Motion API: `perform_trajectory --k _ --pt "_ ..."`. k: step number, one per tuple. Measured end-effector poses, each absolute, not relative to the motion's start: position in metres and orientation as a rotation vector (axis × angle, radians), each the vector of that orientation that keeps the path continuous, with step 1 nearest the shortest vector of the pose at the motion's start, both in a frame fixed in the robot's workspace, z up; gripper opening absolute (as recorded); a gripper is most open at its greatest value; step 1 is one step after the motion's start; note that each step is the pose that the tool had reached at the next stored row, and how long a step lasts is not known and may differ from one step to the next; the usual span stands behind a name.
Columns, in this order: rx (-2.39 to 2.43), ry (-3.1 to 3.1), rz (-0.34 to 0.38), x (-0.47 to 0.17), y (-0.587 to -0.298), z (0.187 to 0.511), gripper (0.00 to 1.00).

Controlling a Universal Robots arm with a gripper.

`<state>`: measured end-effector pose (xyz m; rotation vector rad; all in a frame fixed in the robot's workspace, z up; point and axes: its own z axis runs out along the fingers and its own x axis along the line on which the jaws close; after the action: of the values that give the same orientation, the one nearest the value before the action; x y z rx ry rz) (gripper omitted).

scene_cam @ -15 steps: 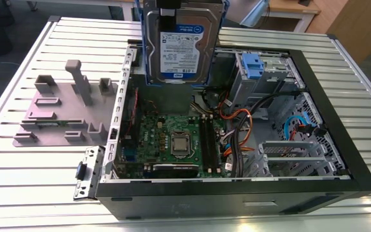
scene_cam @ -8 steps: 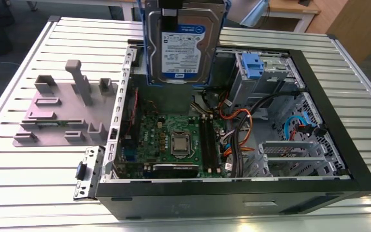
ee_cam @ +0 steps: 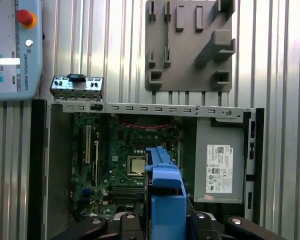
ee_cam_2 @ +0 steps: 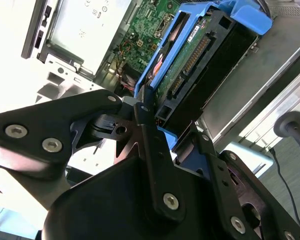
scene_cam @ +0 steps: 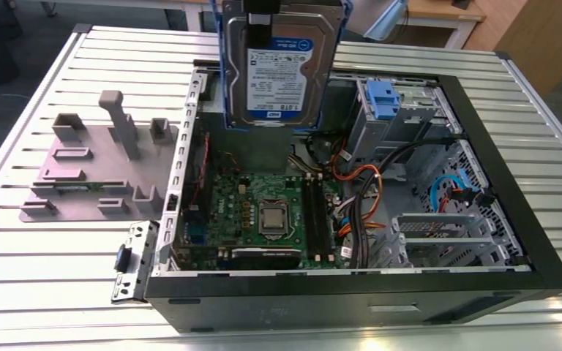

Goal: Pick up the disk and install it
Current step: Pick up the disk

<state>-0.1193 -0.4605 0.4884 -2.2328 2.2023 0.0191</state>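
Disk, a flat rectangular silver-metal hard drive with a white-and-blue label, clipped in a blue plastic frame, hangs over the far part of the open black computer case. Its long axis stands close to upright in the exterior view, with the label facing that camera. It appears to touch nothing but what carries it.

The black end effector of the 1 arm is pinching the disk across its flat faces. In the second wrist view 1 finger presses on a flat face of the disk, and the drive's green circuit-board face and its row of connectors run away from the wrist. So the disk lies straight out from the end effector, lengthwise, toward the case below.

In the first wrist view the frame's blue edge sits over the green motherboard, with the silver power supply just beside it.

The grey metal drive cage holding an empty blue bracket lies near the disk, on the exterior view's right of it. The grey plastic stand with upright posts rests on the ribbed metal counter outside the case, on the exterior view's left.
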Motion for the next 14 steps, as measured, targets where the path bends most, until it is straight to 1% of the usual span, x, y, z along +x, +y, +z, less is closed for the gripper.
perform_trajectory --k 14 --pt "-2.233 2.203 0.019 -0.1162 -0.4605 0.4883 0.36"
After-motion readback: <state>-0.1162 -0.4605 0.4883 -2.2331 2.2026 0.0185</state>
